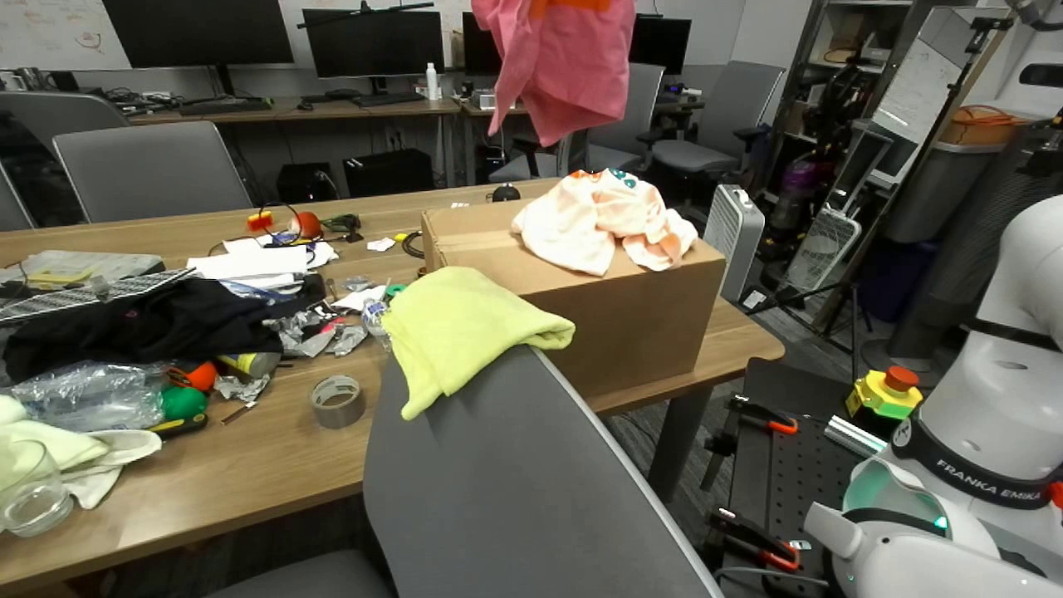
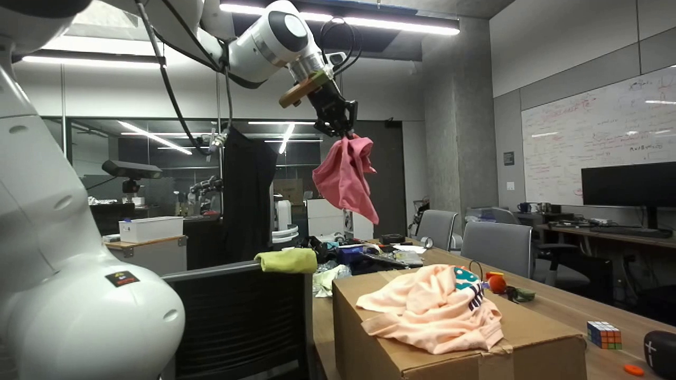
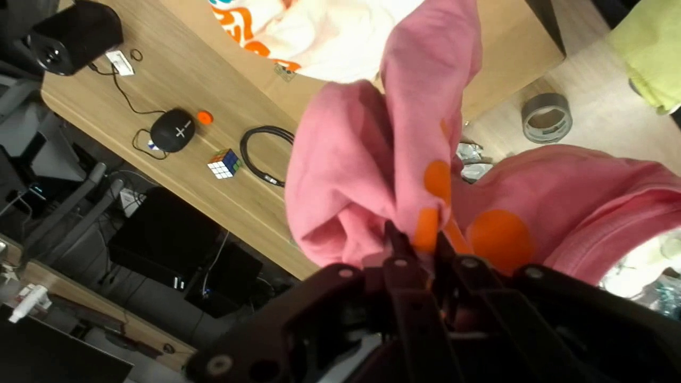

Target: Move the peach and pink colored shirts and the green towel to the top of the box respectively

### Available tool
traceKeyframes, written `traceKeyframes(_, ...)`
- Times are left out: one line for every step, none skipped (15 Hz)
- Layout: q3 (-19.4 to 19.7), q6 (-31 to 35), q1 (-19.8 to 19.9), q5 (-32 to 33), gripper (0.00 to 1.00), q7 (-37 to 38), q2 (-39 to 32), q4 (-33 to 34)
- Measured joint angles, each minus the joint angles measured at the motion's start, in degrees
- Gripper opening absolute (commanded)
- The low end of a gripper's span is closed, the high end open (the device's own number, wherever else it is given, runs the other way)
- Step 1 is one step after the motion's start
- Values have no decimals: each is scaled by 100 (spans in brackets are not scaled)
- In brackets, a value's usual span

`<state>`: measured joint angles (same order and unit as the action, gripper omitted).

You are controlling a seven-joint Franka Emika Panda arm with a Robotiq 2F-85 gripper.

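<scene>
My gripper is shut on the pink shirt, which hangs bunched in the air above the table. The shirt also hangs at the top of an exterior view. In the wrist view its orange print lies between the fingertips. The peach shirt lies crumpled on top of the cardboard box; part of it shows in the wrist view. The yellow-green towel is draped over the top of a grey chair back and shows at the wrist view's right edge.
The box stands on a wooden table with clutter, including a tape roll, black cloth and a glass. A Rubik's cube and black speaker lie beside the box. The chair back stands close to the box.
</scene>
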<state>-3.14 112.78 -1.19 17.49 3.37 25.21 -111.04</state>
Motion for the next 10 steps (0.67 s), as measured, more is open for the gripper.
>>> traceKeyframes(10, -11, 88, 7, 3, 32, -37, 42)
traceKeyframes(9, -12, 177, 48, 3, 121, -79, 86)
traceKeyframes(8, -10, 255, 108, 3, 239, -130, 137)
traceKeyframes(7, 16, 321, 171, 3, 373, -180, 185)
traceKeyframes(4, 62, 384, 237, 3, 533, -233, 238)
traceKeyframes(-6, 171, 453, 349, 3, 750, -285, 280)
traceKeyframes(-26, 300, 528, 498, 3, 996, -337, 313)
traceKeyframes(-49, 425, 599, 676, 3, 1247, -390, 340)
traceKeyframes(-81, 545, 670, 864, 36, 1505, -430, 346)
traceKeyframes(-120, 631, 738, 1062, 36, 1761, -461, 346)
